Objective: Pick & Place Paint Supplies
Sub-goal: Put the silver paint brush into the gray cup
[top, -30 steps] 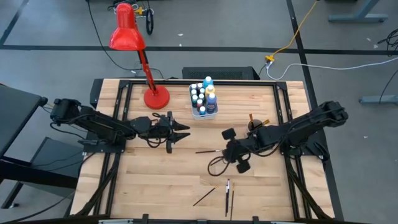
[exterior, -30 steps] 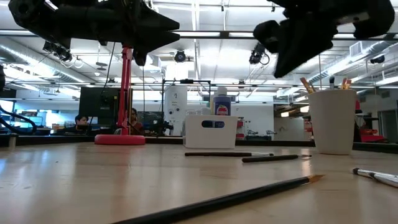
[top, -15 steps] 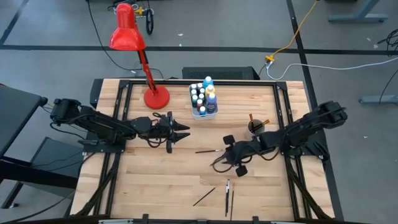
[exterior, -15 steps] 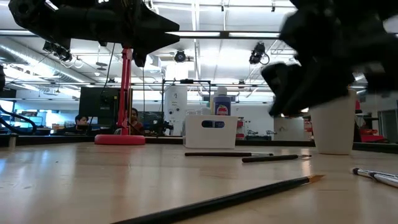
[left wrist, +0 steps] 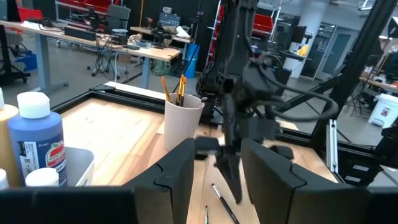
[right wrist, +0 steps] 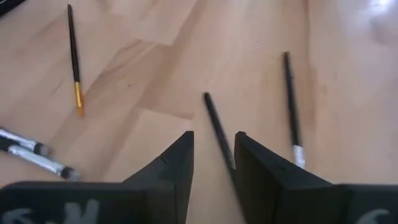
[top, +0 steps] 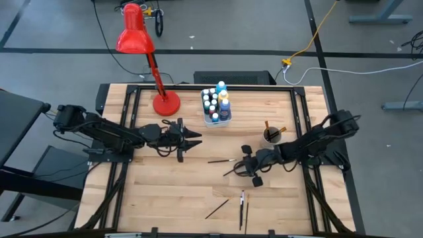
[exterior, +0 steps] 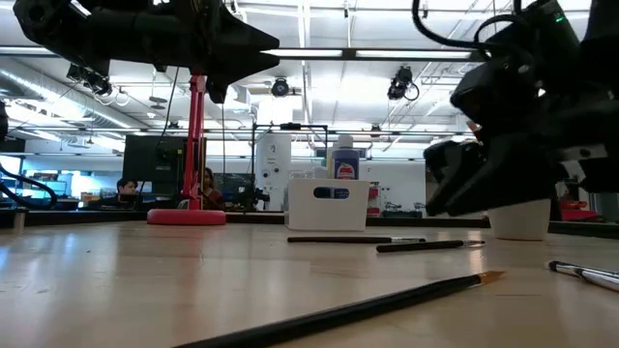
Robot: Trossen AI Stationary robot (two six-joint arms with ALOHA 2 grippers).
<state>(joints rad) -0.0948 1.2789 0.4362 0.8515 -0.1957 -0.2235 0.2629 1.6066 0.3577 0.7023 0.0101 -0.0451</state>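
Desk (top: 172, 192): pale wood with a plank grain, framed in black. Lamp (top: 135, 36): red; tub (top: 217, 120): white, holding white-capped bottles (top: 223, 100) in blue and yellow. Brushes (right wrist: 219, 130): dark handles, one (right wrist: 73, 56) with an orange ferrule; cup (left wrist: 183, 121): white.

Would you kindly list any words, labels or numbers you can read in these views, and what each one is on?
Nothing is legible.
White-capped blue paint bottle: printed label with a red emblem, text too small to read.
Blue-labelled bottle standing in the white rectangular tub: label blurred.
No other lettering shows.
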